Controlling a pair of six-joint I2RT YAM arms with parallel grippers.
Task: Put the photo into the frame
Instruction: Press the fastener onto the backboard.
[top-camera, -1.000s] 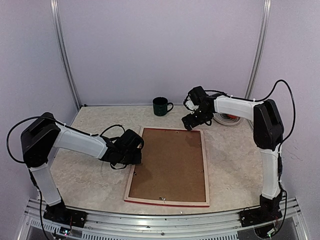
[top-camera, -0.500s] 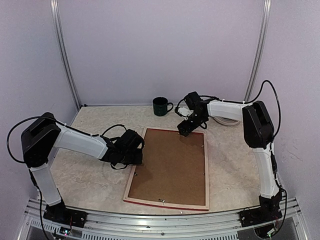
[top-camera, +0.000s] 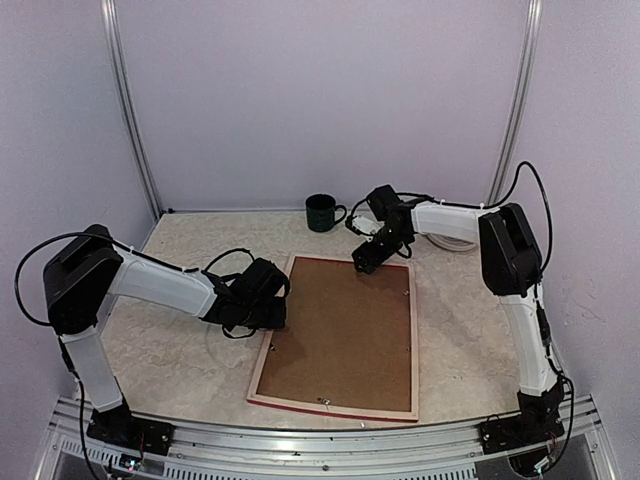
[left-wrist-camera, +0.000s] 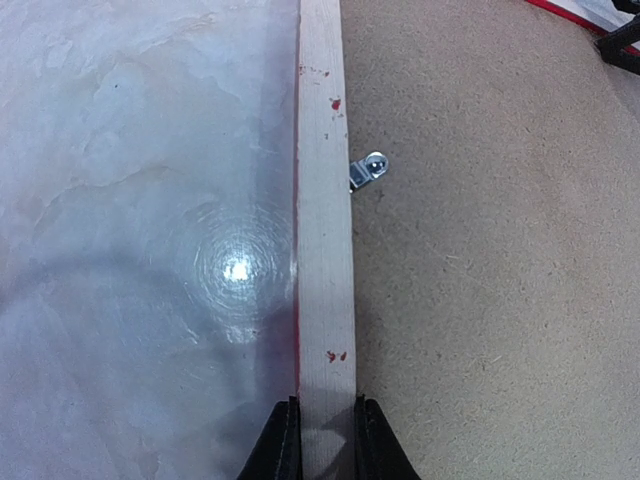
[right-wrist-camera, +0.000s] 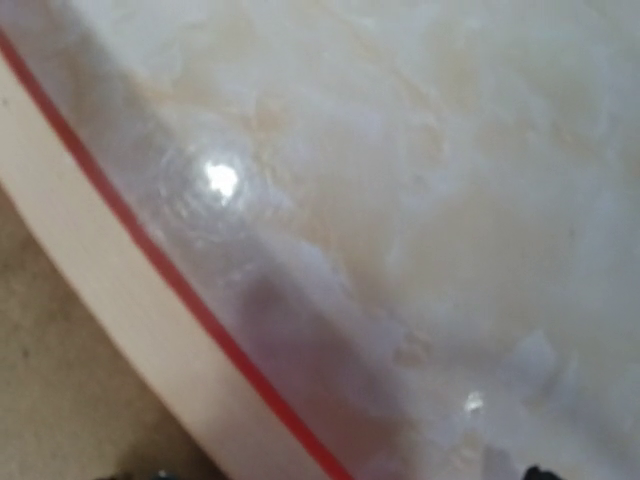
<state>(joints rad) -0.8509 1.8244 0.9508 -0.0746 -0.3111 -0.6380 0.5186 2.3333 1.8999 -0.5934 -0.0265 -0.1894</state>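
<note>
Frame lies face down mid-table, long side running away from the arm bases, pale wood back up, red outer edge showing as a thin line around it. Brown backing board sits in the recess and fills it. Photo not in view anywhere; whether it lies under the board cannot be told. Face down is the working position, since a print goes in from the back, so my guess is that the board has to come out first. A small metal turn clip on the left rail points inward over the board's edge; it looks like one of the tabs pinning the board down. Left gripper is clamped on that left rail, one finger on the outer red side and the other on the board side, wood filling the gap between them. Judged purpose: anchor the frame so it does not skate on the smooth marble-look table while the other arm works. Right gripper hangs low at the far rail near the far right corner. Its wrist view shows that rail crossing diagonally, bare table beyond, and only dark specks at the bottom edge, so I cannot tell how its jaws stand or whether it touches the wood. Dark green mug stands upright behind the frame, apart from it and out of the working area.
</note>
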